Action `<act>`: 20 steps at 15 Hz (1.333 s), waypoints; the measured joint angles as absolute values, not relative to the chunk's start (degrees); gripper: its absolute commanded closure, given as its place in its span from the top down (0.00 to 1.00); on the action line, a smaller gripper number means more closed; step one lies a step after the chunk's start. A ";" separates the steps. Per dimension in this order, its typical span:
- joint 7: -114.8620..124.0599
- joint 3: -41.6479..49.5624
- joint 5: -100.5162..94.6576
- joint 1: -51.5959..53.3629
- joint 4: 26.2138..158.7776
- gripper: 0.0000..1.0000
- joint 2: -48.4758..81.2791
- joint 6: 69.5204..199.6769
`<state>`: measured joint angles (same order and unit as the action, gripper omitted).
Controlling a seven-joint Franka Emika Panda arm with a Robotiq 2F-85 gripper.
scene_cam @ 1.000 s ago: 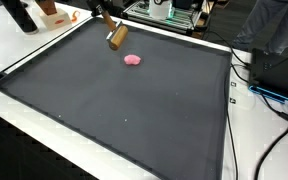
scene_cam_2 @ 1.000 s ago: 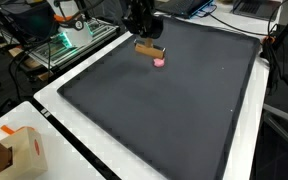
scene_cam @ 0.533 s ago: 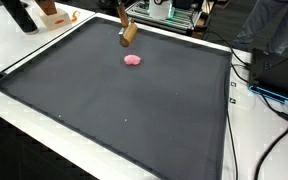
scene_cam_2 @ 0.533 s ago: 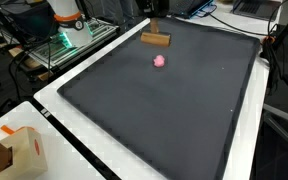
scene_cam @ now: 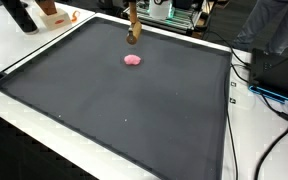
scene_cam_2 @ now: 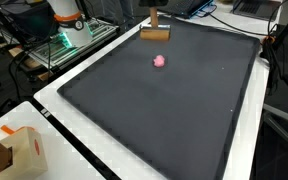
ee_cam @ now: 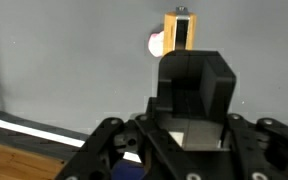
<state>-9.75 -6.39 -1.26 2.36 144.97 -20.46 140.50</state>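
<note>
A wooden roller (scene_cam_2: 155, 33) hangs in the air above the far edge of the black mat (scene_cam_2: 174, 110); it also shows as the wooden roller (scene_cam: 133, 30). In the wrist view my gripper (ee_cam: 181, 28) is shut on the wooden roller (ee_cam: 170, 30), with the fingers pointing away from the camera. A small pink lump (scene_cam: 133, 60) lies on the mat, apart from the roller and below it; the same pink lump (scene_cam_2: 160, 60) and pink lump (ee_cam: 156, 43) show elsewhere. In both exterior views the gripper body is cut off by the top edge.
A white table border (scene_cam: 44, 110) rings the mat. A cardboard box (scene_cam_2: 9, 150) stands at one corner. Cables (scene_cam: 259, 90) and dark gear lie beside the mat. A rack with green lights (scene_cam_2: 64, 40) sits beyond the far side.
The gripper has risen and moved sideways along the mat's far edge, carrying the wooden roller. The pink lump has stayed put.
</note>
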 measured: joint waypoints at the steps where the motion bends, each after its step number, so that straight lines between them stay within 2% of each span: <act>1: -9.15 -6.79 -1.68 2.43 145.42 0.49 -20.96 140.50; 8: -9.08 -6.89 -1.82 2.40 145.83 0.49 -21.50 140.51; 9: -9.08 -6.89 -1.82 2.40 145.83 0.24 -21.50 140.52; 14: -7.32 -8.15 -5.65 2.61 145.61 0.24 -21.28 140.51; 20: 5.65 -18.45 -16.02 5.03 143.51 0.24 -20.99 135.59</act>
<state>5.65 -18.45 -16.02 5.03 143.51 -20.99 135.59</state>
